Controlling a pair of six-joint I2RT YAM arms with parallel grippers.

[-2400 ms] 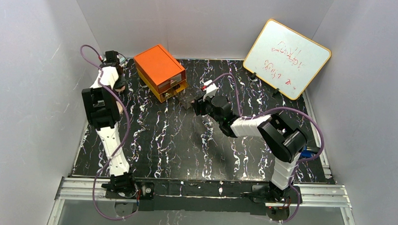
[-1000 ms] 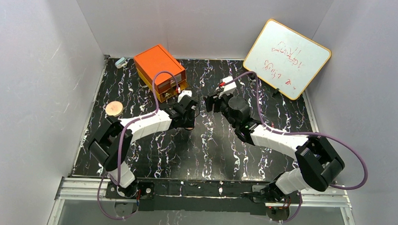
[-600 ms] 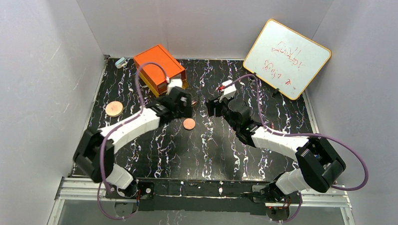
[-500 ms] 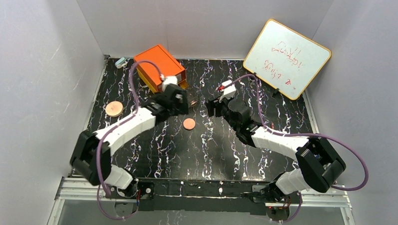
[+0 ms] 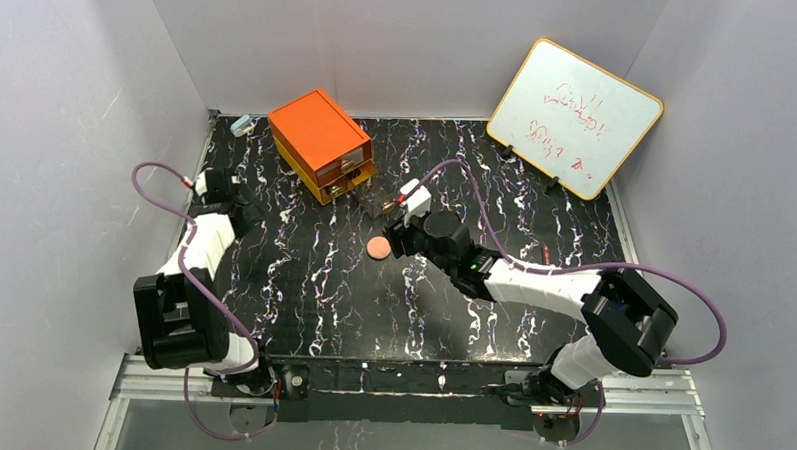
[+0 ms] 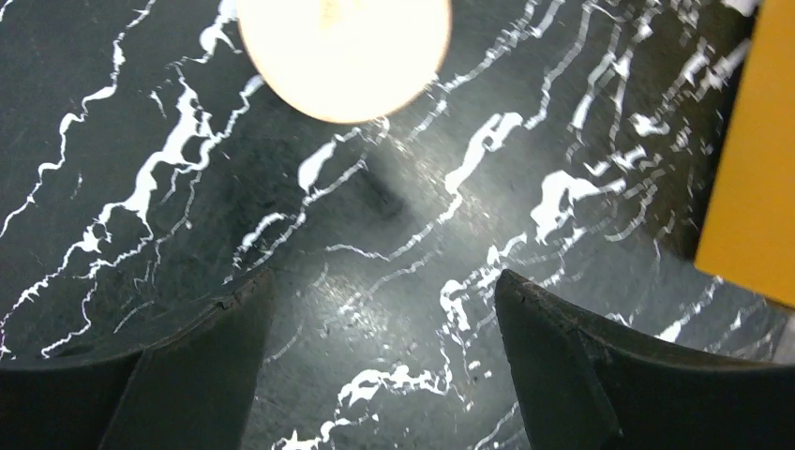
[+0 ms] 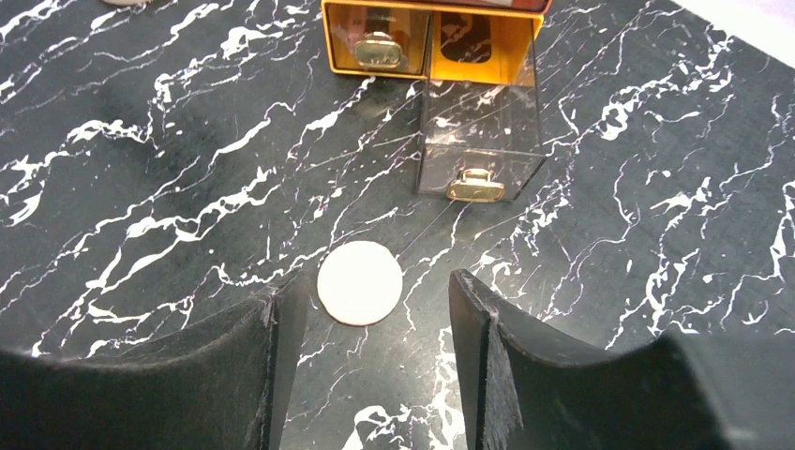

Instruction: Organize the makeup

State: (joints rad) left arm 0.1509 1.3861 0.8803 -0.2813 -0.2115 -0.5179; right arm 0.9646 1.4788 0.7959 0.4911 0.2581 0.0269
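Peach-pink disc (image 7: pixel 360 282) lies flat on the black marbled table (image 5: pixel 322 302), about mid-table, just near of the clear drawer (image 7: pixel 478 141) that stands pulled out of the orange drawer box (image 5: pixel 319 142). The right gripper (image 7: pixel 370 279) hangs over it with its fingers spread. In the right wrist view the disc shows in the gap between them, and neither finger appears to touch it.

A second disc (image 6: pixel 342 47) lies at the left side of the table, hidden under the arm in the top view. The left gripper (image 6: pixel 380 277) is also spread wide and empty, the disc lying beyond its fingertips rather than between them, with the box's yellow side (image 6: pixel 750 159) off to the right.

Each disc looks thin, light and stiff, like a small compact or pad, though the material cannot be told. Sitting so low on a smooth surface, it would likely skate away if nudged from one side. The sensible hold is across the full width at the rim, with both fingertips brought right down to the tabletop so they close evenly.

Being round, a disc has no long axis and points nowhere. Its broad face is up, so any approach angle around the rim serves equally. The drawer does have a direction: its gold handle (image 7: pixel 473 184) faces the near side, and its open top would take a disc dropped flat
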